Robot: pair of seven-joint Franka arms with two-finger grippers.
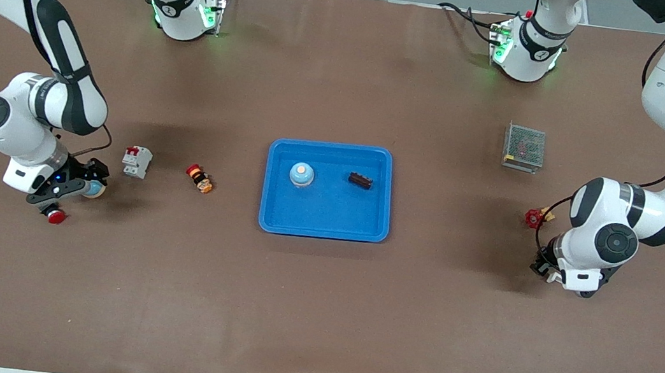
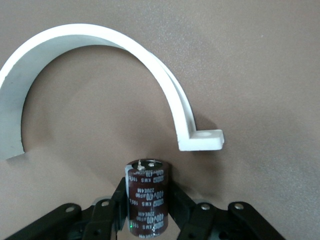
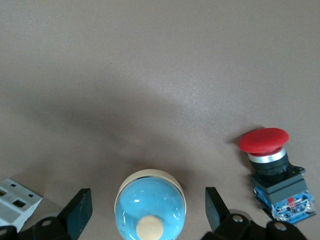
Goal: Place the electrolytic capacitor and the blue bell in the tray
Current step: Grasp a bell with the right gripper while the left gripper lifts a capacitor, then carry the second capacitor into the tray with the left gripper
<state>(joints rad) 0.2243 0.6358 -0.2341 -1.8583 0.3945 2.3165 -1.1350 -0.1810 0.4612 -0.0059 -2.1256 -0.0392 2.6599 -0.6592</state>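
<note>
Your left pincer [image 2: 147,210] hung low, pinching the capacitor [image 2: 146,197]; right pincer [image 3: 149,212] sat spread around the blue bell [image 3: 150,205].

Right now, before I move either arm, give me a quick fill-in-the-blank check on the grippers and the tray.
1. The left gripper has its fingers shut on a ____.
2. The right gripper has its fingers ____ on either side of a blue bell.
3. In the tray, a second bell sits toward the ____ arm's end from the dark part.
4. The push button beside the right gripper has a ____ cap.

Missing words: capacitor; open; right; red.
</note>
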